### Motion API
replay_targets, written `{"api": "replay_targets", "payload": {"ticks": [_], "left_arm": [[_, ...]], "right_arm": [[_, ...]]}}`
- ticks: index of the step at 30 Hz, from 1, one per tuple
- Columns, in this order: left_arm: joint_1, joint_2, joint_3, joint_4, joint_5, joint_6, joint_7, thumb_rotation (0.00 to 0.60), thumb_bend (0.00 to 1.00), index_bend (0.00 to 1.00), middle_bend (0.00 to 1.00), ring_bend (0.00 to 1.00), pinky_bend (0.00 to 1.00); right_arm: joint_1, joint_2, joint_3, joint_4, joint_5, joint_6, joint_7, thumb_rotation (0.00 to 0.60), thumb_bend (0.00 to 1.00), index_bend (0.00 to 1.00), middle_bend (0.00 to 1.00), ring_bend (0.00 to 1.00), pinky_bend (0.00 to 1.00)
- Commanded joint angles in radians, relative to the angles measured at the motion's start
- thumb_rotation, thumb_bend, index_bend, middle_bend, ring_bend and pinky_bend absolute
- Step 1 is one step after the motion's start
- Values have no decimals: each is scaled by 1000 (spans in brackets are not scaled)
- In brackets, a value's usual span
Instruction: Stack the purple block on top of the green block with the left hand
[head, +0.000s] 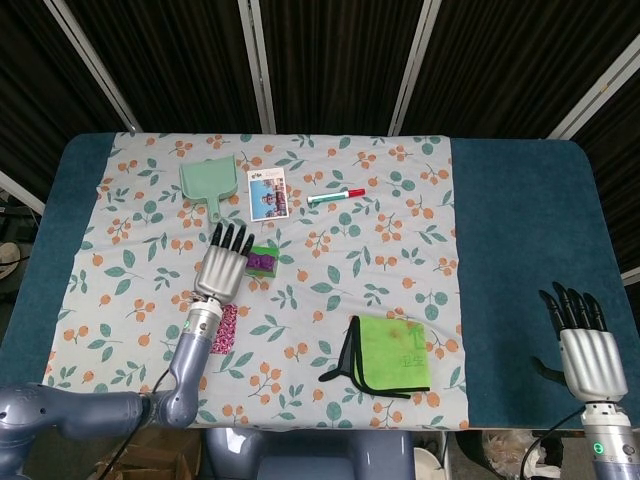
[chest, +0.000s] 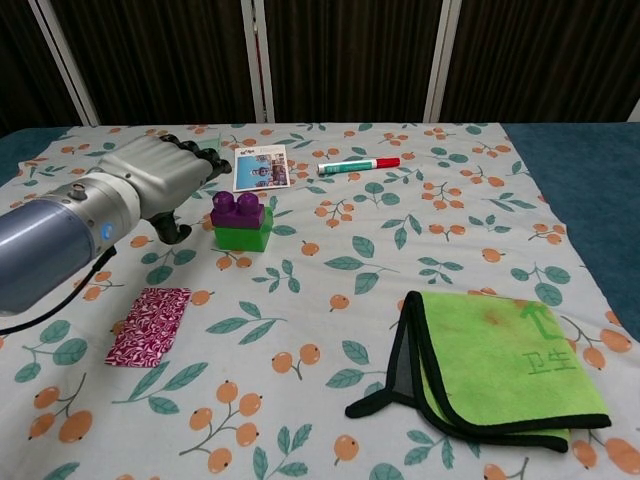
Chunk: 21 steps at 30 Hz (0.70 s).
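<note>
The purple block (chest: 237, 208) sits on top of the green block (chest: 244, 236) on the floral cloth; in the head view the purple block (head: 262, 263) covers most of the green block (head: 264, 250). My left hand (chest: 160, 178) is open, just left of the stack and apart from it, fingers extended; in the head view the left hand (head: 223, 264) lies flat beside the blocks. My right hand (head: 582, 340) hovers open at the table's right front, over the blue cover, holding nothing.
A green folded cloth (chest: 500, 365) lies at front right. A patterned pink packet (chest: 149, 325) lies front left. A marker (chest: 357, 164), a photo card (chest: 261, 167) and a mint dustpan (head: 211, 182) lie further back on the tablecloth (head: 350, 250).
</note>
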Motion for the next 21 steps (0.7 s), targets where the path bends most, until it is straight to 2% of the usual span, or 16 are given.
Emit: {"api": "replay_targets", "payload": {"ticks": [1,21], "left_arm": [[2,-20,14,31,24,-13,-17,600,425,0,0,0,0],[7,-60,11,83,26,-17,17,600,426,0,0,0,0]], "right_arm": [[0,1,0,2,2,-1,1,600,167,101,46,7,55],[-2,5,0,3,-6,6,19,600,168,101,46,7,55]]}}
